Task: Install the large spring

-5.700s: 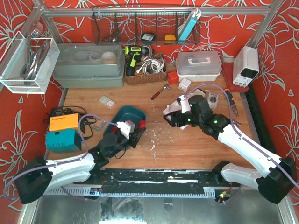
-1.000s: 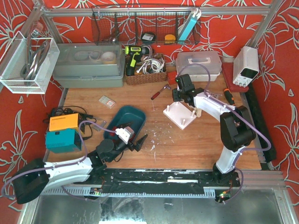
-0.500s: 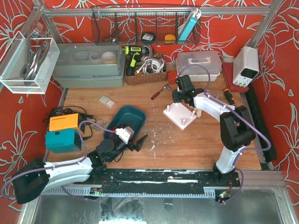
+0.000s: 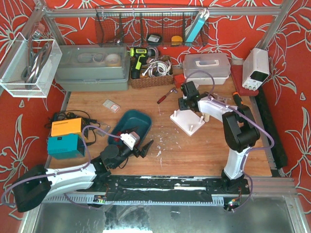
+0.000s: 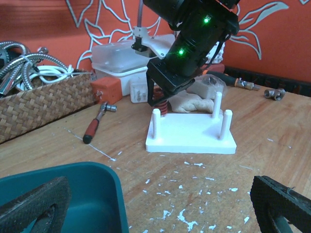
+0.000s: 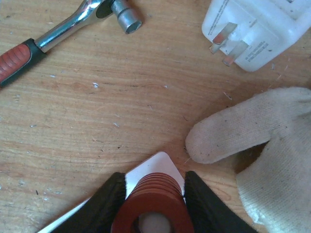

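One red coil spring (image 6: 154,201) is at a corner of one flat white plastic base (image 5: 189,138). The base shows three bare upright white pegs (image 5: 155,121). One red-handled steel ratchet (image 4: 166,95) lies at the base's eleven o'clock and one teal plastic tray (image 4: 133,119) at its nine o'clock. One white knitted glove (image 6: 252,131) lies at its two o'clock, and one white mains plug (image 6: 257,26) near its twelve o'clock.

There are two lidded plastic boxes: a grey-green one (image 4: 92,68) at the table's eleven o'clock and a translucent white one (image 4: 206,65) at one o'clock. Between them stand one wicker basket (image 4: 150,81) and one yellow-green cordless drill (image 4: 138,58). At the table's nine o'clock are two small units, one orange (image 4: 65,127) and one teal (image 4: 65,145). One white bench power supply (image 4: 256,68) stands at two o'clock.
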